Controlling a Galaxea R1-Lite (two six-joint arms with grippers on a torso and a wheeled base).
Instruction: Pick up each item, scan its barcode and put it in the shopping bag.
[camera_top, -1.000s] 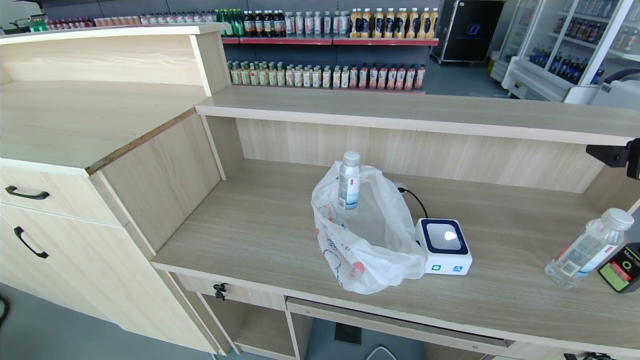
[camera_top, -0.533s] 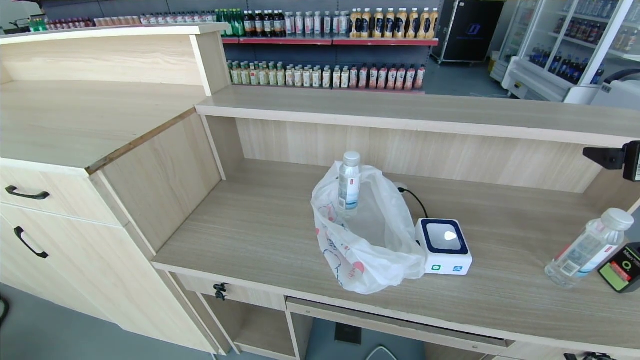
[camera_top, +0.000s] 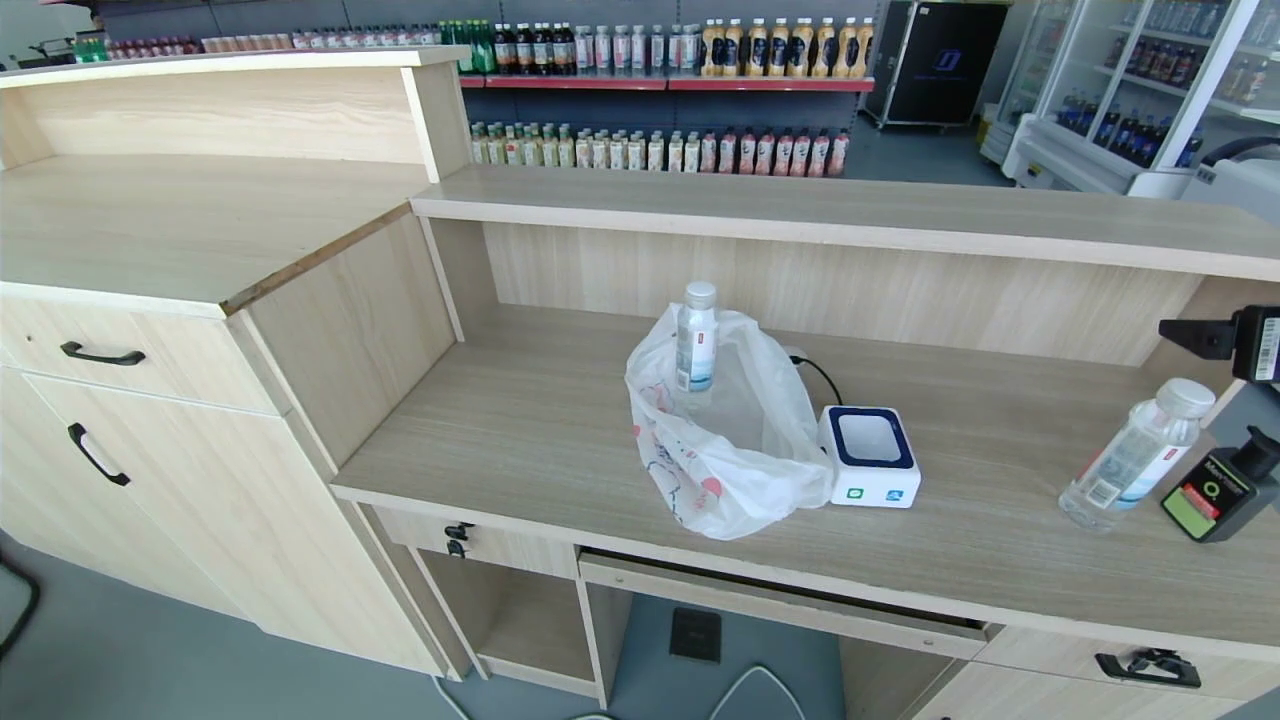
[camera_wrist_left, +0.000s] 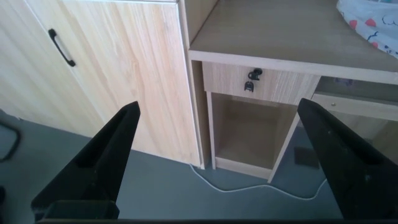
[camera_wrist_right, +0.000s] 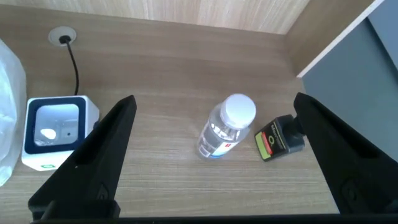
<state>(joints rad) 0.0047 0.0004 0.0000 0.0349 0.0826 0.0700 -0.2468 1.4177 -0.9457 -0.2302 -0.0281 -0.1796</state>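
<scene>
Counter: light wood, with a raised ledge along the back.
Shopping bag: thin white plastic with red print, mouth open, standing mid-counter and touching the scanner's side.
Bagged bottle: clear, white cap, upright inside the shopping bag, top above the bag's rim.
Scanner: small white box with a dark-framed window facing up, just right of the bag; a black cable runs from behind it to the back of the counter.
Loose bottle: clear, white cap, standing near the counter's right end, well apart from the scanner.
Black device: green label, just beside the loose bottle, on its right.
Left gripper: fingers spread wide, nothing held; above counter height, just off the front edge near a keyed drawer.
Right gripper: fingers spread wide, nothing held; above the counter's right end, over the loose bottle, not touching it.
</scene>
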